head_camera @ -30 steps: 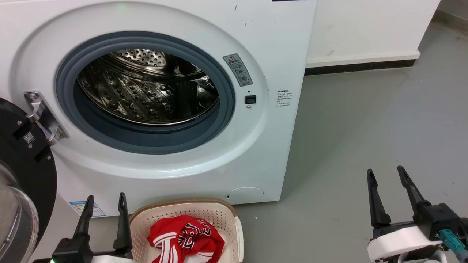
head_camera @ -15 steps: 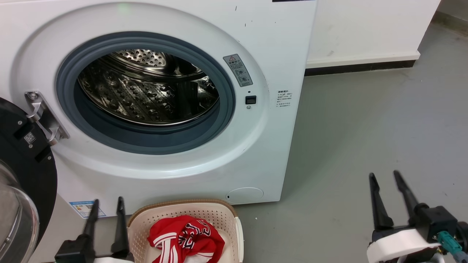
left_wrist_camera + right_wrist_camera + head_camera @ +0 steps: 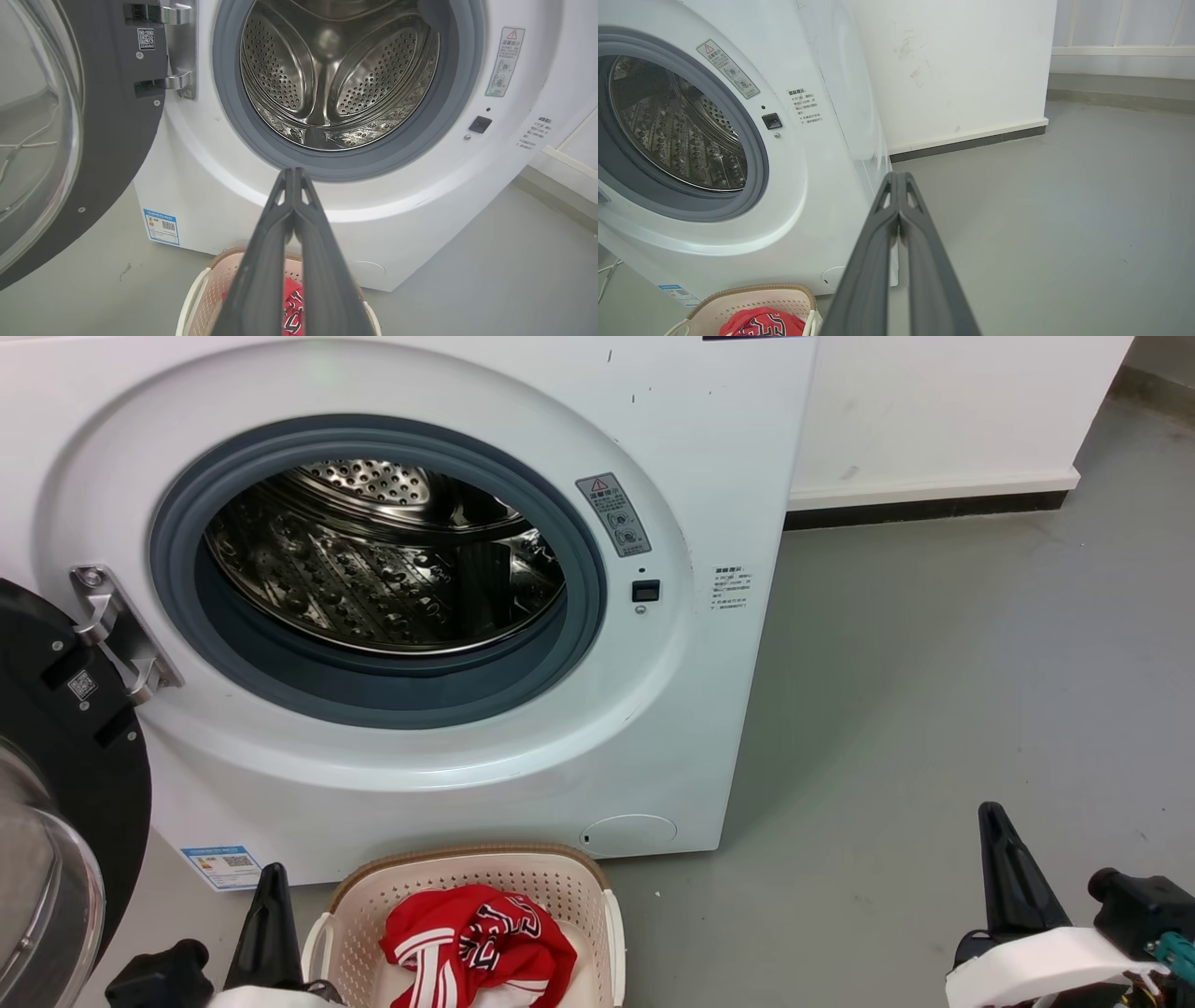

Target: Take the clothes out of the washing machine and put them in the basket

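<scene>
Fingers came together since a second ago: left gripper [image 3: 273, 877] and right gripper [image 3: 994, 821], tips pressed tight (both lower in head view). Red jersey [image 3: 476, 943] lies crumpled in laundry basket [image 3: 560, 882], just before the washing machine [image 3: 738, 476], door [image 3: 56, 728] swung open.

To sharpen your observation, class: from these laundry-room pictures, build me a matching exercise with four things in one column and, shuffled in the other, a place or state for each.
Things
1. clothes
2. washing machine door
3. drum
4. left pincer

Places or states
a. shut, holding nothing
b. swung open
c. lying in the basket
d. bare perforated steel

Pairs: 1-c, 2-b, 3-d, 4-a
</scene>
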